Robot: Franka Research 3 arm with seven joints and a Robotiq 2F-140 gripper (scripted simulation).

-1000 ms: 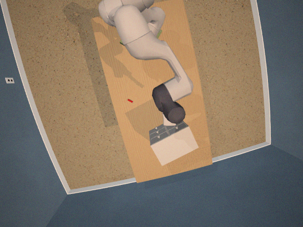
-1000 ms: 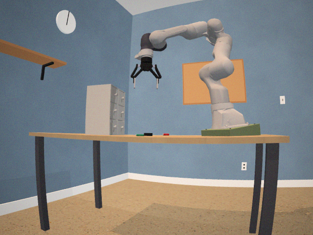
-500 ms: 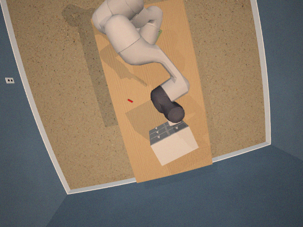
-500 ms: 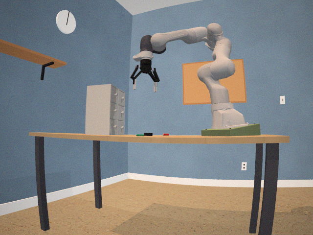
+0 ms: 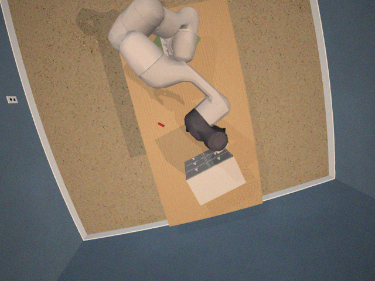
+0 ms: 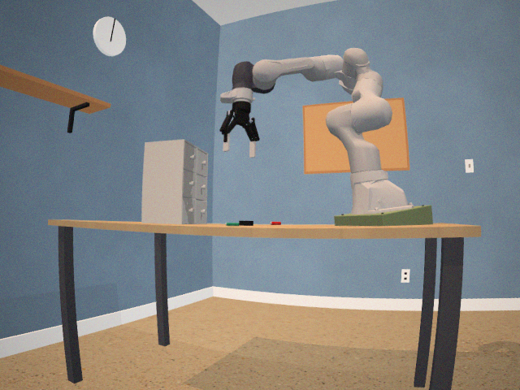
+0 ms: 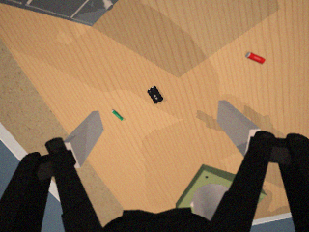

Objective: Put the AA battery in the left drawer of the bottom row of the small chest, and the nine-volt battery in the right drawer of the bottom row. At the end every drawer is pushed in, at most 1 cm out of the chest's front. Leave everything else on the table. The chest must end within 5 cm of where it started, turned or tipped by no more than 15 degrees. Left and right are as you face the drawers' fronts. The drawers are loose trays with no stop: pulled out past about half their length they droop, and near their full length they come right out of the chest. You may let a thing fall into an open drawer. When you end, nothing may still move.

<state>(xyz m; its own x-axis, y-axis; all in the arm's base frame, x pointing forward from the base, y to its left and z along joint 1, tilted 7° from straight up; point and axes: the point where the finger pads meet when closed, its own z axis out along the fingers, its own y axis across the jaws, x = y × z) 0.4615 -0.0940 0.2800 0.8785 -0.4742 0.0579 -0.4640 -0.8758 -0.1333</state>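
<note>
Claw (image 6: 239, 149) (image 7: 157, 116) wide apart and high, both batteries outside the chest

Nothing sits between its fingers, which point down well above the table (image 5: 181, 211) (image 6: 268, 230) (image 7: 145, 145). Judging by the shut drawers and loose batteries, the job is at its opening stage: reaching for a first pickup or preparing a drawer. For a pickup, the next move would be to centre over one battery, line the fingers up across its narrow width, descend and close. A bottom drawer must be eased out before any drop, short of drooping.

In the wrist view, the black block (image 6: 245, 223) (image 7: 154, 95), probably the nine-volt, lies far below, just beyond the line between the fingertips. The green cylinder (image 6: 231, 223) (image 7: 118, 115) is near it, toward the picture's left; it looks slimmer and may be a smaller cell to leave alone. Farther out, up and right, lies the red cylinder (image 5: 161, 124) (image 6: 275, 223) (image 7: 256, 58), my likelier AA, though no label is readable.

Outermost, the chest (image 5: 216, 181) (image 6: 163, 180) (image 7: 87, 16) stands upright, its bottom left drawer (image 6: 188, 211) and bottom right drawer (image 6: 201, 210) apparently pushed in.
</note>
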